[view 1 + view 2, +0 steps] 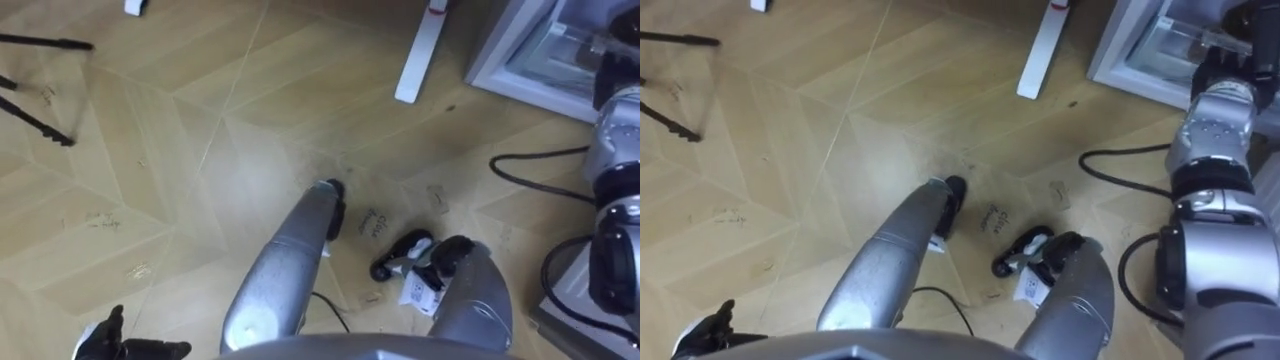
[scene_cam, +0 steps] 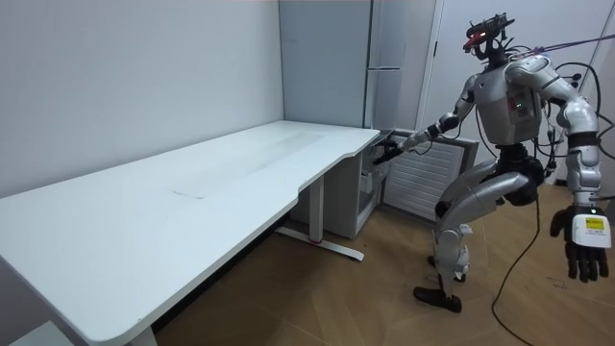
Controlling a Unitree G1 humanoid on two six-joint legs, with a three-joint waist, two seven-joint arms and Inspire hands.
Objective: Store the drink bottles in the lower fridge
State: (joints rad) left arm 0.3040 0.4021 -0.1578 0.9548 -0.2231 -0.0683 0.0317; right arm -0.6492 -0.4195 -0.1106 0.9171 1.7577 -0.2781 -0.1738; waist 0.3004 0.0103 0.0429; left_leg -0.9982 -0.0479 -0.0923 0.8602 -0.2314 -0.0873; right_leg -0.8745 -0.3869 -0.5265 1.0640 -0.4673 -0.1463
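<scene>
Beside the long white bench [image 2: 192, 192], the robot stands on the wood floor near the tall fridge [image 2: 394, 58], whose lower fridge [image 2: 423, 178] looks open. Its right hand [image 2: 386, 151] reaches to that opening. That hand is open and empty; I cannot tell whether a drink sits inside already. Its left hand [image 2: 579, 248] hangs slack, fingers loose, empty. I'd guess a full drink is stiff, smooth and weighty, so take it round the middle, upright.

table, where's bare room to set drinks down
The whole table top is bare, from the wall to its front edge. It is tight only past the far end, where the right hand reaches at the open fridge door. The left hand hangs open.
</scene>
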